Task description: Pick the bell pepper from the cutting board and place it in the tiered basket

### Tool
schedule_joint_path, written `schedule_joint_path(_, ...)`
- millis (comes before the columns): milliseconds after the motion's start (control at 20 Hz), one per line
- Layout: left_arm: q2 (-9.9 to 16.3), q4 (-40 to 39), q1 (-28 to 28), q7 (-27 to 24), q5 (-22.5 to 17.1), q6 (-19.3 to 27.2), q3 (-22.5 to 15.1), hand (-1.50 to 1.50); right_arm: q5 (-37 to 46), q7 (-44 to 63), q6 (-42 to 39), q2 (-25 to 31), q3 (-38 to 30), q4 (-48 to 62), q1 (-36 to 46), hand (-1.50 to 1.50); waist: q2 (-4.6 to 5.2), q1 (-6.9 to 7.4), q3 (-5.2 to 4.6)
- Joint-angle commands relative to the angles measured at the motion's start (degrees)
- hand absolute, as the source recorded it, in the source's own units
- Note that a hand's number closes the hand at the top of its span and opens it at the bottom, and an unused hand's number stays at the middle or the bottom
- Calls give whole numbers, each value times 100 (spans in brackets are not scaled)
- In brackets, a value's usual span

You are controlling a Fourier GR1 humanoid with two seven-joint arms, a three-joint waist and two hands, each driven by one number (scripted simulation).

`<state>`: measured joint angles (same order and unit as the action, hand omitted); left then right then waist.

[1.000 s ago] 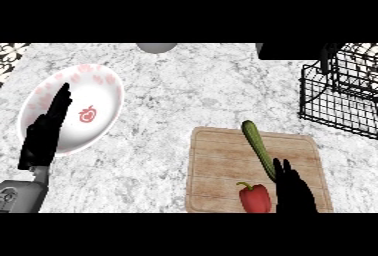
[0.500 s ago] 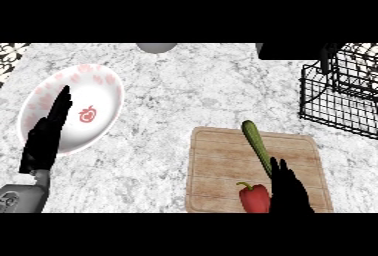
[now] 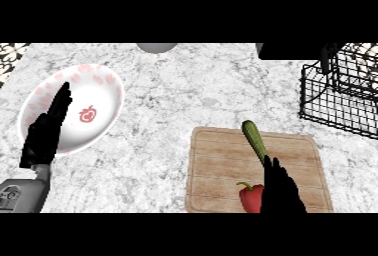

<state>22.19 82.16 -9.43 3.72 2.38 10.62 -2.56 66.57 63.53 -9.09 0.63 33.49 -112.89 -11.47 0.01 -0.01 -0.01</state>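
Observation:
A red bell pepper (image 3: 249,198) with a green stem lies at the front of the wooden cutting board (image 3: 221,170). My right hand (image 3: 280,192) rests right beside it on its right side, fingers straight and pointing away from me, partly covering the pepper. A green cucumber (image 3: 255,139) lies on the board just beyond the fingertips. The black wire tiered basket (image 3: 341,97) stands at the far right. My left hand (image 3: 46,135) stays open at the left, fingers up, over the plate's edge.
A white plate (image 3: 92,107) with pink marks and a small red motif sits at the left of the marble counter. A grey round object (image 3: 156,47) shows at the top edge. A dark block (image 3: 291,51) stands beside the basket.
My right hand has crept slightly left, partly over the pepper. The left hand and the pepper have stayed where they were.

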Motion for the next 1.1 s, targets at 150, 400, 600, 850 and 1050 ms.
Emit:
schedule_joint_path(150,-113,-25,28,-46,57,-223,165,0,-485,631,34,-60,-301,480,602,-150,1,2,1)
schedule_joint_path(400,-236,269,270,-52,319,-138,41,0,-712,345,727,-61,-46,1188,350,-150,-5,18,3)
schedule_joint_path(600,-306,260,7,207,369,-73,45,0,-948,-240,-385,172,-158,1216,456,150,-2,20,3)
schedule_joint_path(850,-443,173,-52,225,350,-189,100,0,-397,-246,-167,138,-57,1318,529,150,-4,0,2)
schedule_joint_path(1050,-399,66,-34,76,346,-309,278,0,-691,44,267,-55,96,769,450,150,-5,-7,1)
